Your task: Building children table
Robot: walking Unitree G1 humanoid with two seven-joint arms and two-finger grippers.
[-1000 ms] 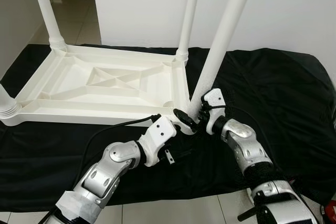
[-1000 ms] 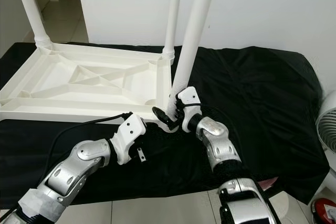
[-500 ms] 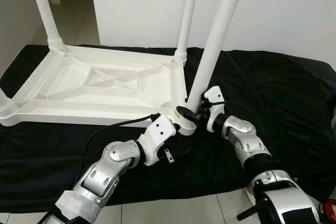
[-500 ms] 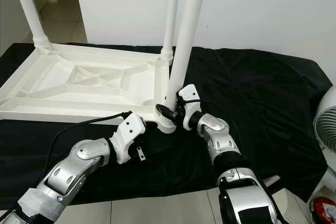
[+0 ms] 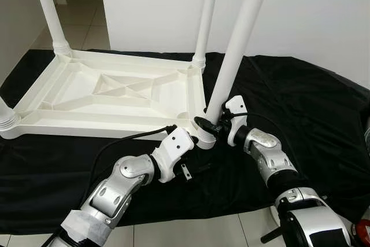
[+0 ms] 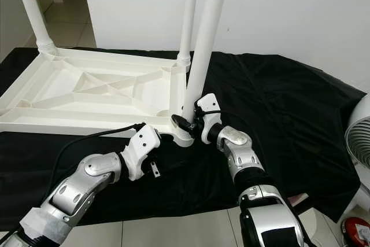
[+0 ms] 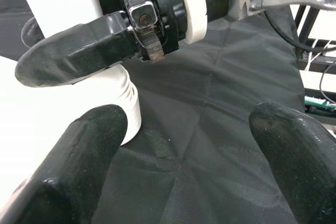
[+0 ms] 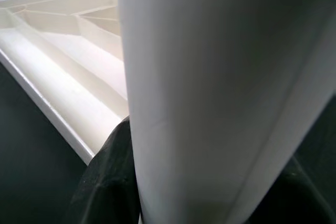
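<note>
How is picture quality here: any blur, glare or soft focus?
Eye views: sharp, evenly lit, no glare. Left wrist view: its own fingers soft, right gripper and black cloth crisp. Right wrist view: table leg too close, soft and shaded; tabletop clearer.

we see the head views bright and evenly lit, sharp throughout, with soft shadows only. the white table underside (image 5: 115,93) nears glare against the matt black cloth (image 5: 300,96). our left wrist view blurs its near fingertips (image 7: 79,182); our right wrist view is soft, the leg (image 8: 210,93) shaded grey.
</note>
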